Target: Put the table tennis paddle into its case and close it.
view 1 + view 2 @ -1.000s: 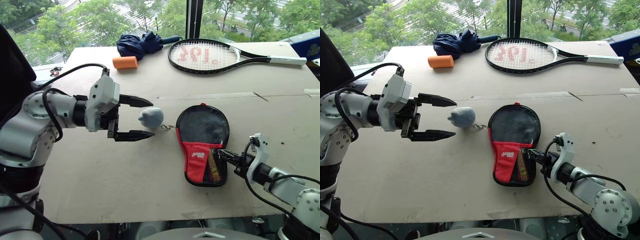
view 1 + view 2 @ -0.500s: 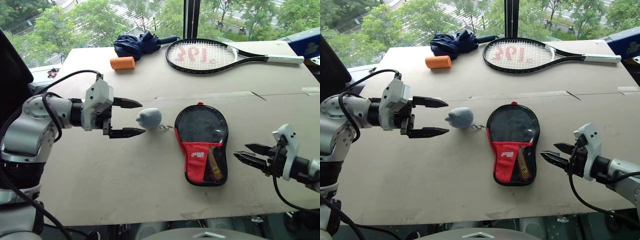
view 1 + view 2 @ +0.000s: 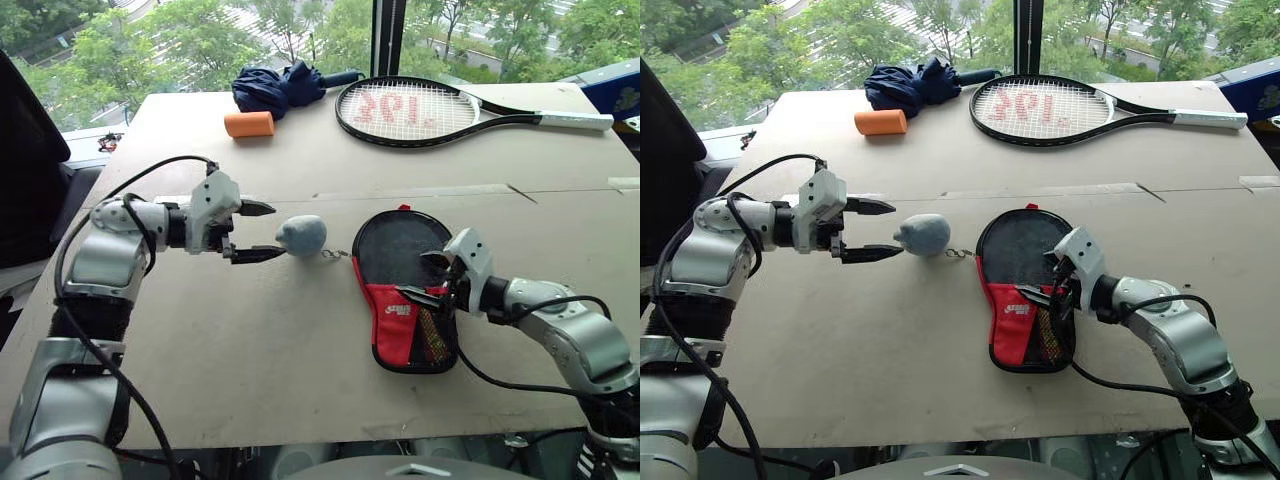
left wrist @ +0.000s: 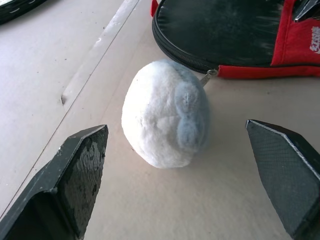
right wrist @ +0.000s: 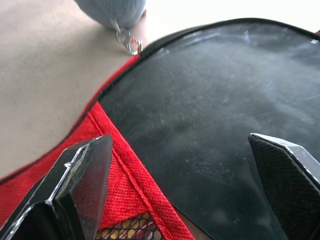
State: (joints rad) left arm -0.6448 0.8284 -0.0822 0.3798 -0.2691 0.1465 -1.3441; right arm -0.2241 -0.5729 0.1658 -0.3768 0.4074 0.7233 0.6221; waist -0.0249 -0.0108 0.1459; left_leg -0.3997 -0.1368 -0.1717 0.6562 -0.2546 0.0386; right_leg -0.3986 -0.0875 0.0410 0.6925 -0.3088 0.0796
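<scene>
A: Left eye view: the case (image 3: 405,290) lies flat on the desk (image 3: 250,360), the table tennis paddle (image 3: 400,248) lying inside it, black face up.

B: And the hands?

A: The right hand (image 3: 436,279) hovers spread over the case. The left hand (image 3: 254,231) is spread too, flanking the grey fuzzy charm (image 3: 301,235) chained to the zipper.

B: Handling?

A: Probably light. The charm looks soft and squashy, a fair grip for drawing the zipper; the fabric case may slide unless pinned.

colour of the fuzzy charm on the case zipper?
Pale grey-blue charm; left wrist view shows it best.
</scene>
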